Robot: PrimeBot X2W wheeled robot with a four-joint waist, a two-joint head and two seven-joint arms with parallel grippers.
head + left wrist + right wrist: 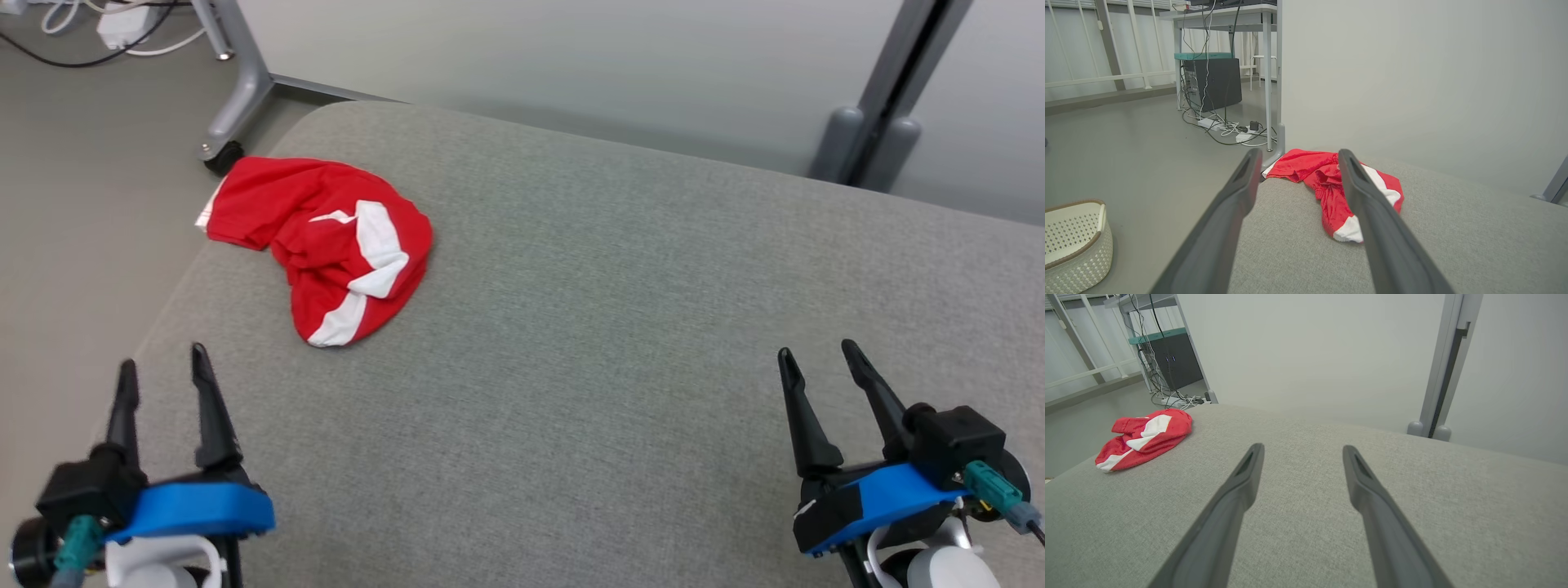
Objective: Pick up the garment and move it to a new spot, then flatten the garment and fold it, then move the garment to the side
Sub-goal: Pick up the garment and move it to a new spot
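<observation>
A: Located the garment [326, 245]?

B: Yes. Found it bunched in 1 red-and-white heap at the far-left corner of the grey cushion [620, 343], with 1 end reaching the rim, near a caster wheel [222, 155] on the floor.

A: Handling guess?

B: Looks like thin jersey fabric. Probably light, limp, zero stiffness, nothing fragile. Expect to drape and hang long once lifted. Might drag a little on the cushion weave.

A: Where to grab?

B: Best to pinch a raised fold on top of the heap, near the white band, or the flatter red end by the rim. Avoid pushing in low from the side; would likely just shove the heap along. For flattening later, better to take 2 separate edges, 1 per gripper. Can't make out collar or sleeves from here.

A: Arm pose?

B: Seeing the left gripper [162, 357] raised well above the cushion at the near-left edge, fingers spread wide, empty, aimed roughly at the heap and well short of it. Same story for the right gripper [817, 349]: near-right, spread wide, holding nothing, well apart from the fabric, aimed over bare cushion.

A: Stage?

B: Judging the pick not yet begun. Probably calls for reaching forward with the left, tilting down, closing on a fold.
</observation>
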